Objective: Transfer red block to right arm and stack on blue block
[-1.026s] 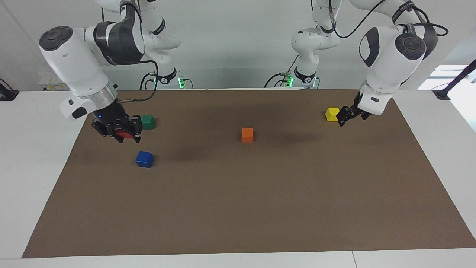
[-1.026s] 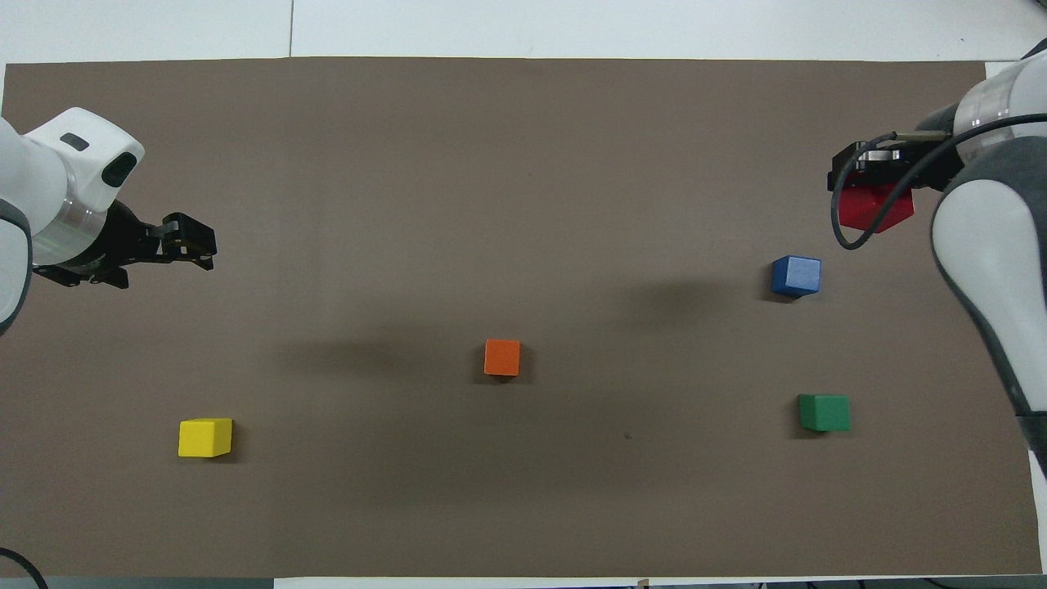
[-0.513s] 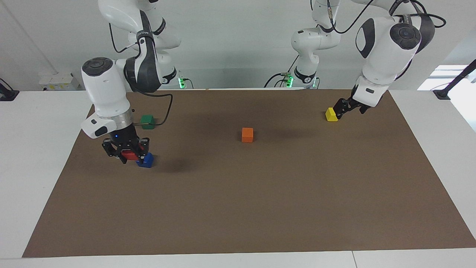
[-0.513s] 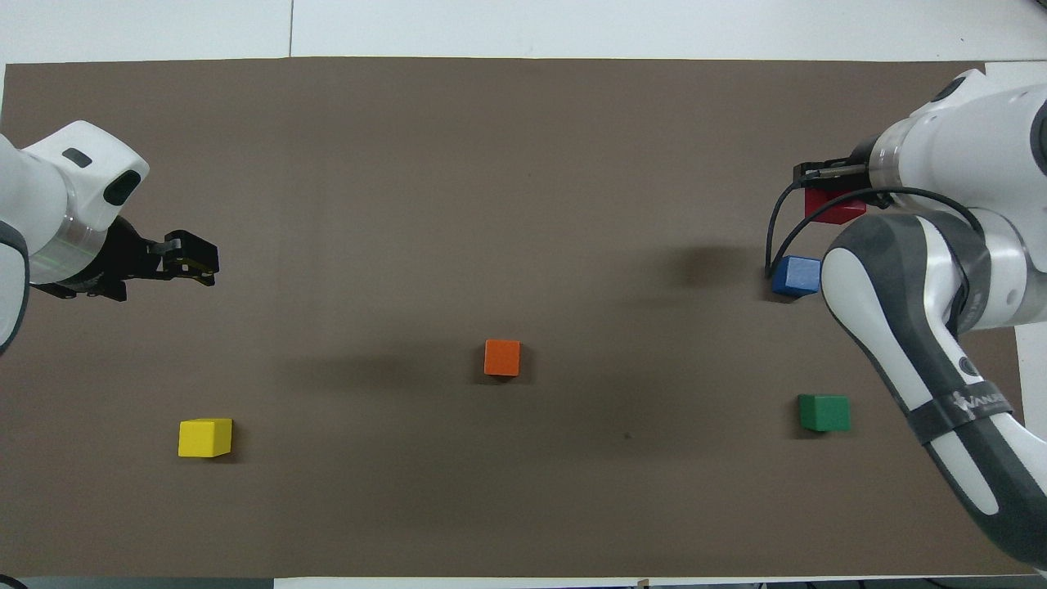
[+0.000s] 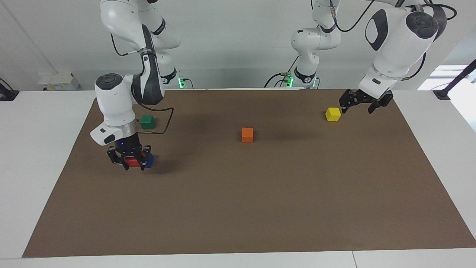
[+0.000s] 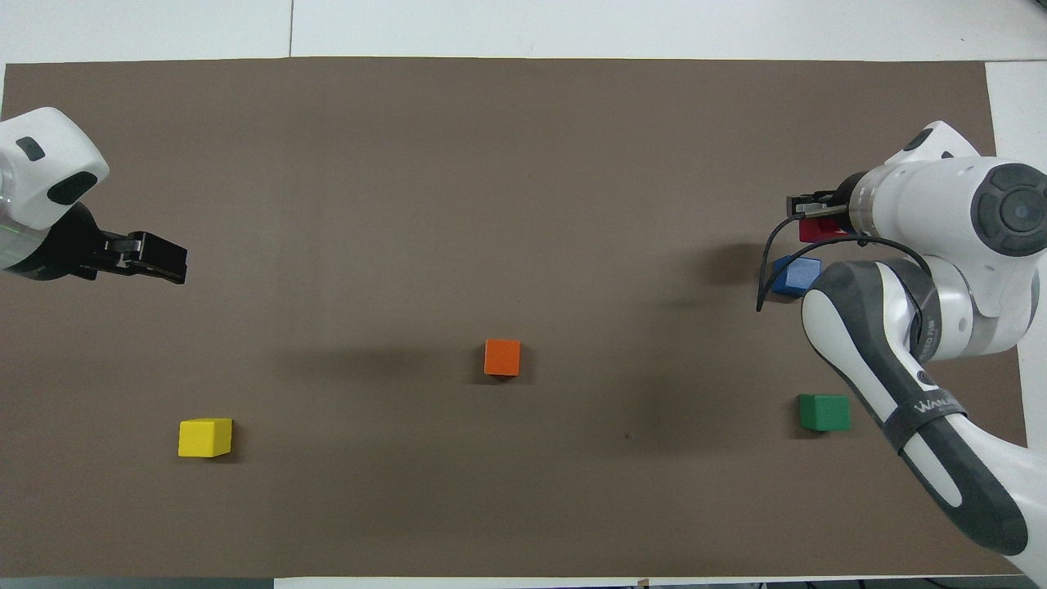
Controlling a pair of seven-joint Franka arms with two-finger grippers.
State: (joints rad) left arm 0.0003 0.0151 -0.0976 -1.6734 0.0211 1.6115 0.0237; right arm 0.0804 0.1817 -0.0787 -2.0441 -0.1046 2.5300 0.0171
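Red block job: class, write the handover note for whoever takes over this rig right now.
Right gripper: shut on the red block, in the air at the blue block, not yet seated on it.
Left gripper: open, empty, waiting over the mat beside the yellow block.
Blue block: on the mat toward the right arm's end, farther from the robots than the green block.
Done: red block is with the right arm.
Left: line up, lower onto blue, release, withdraw.
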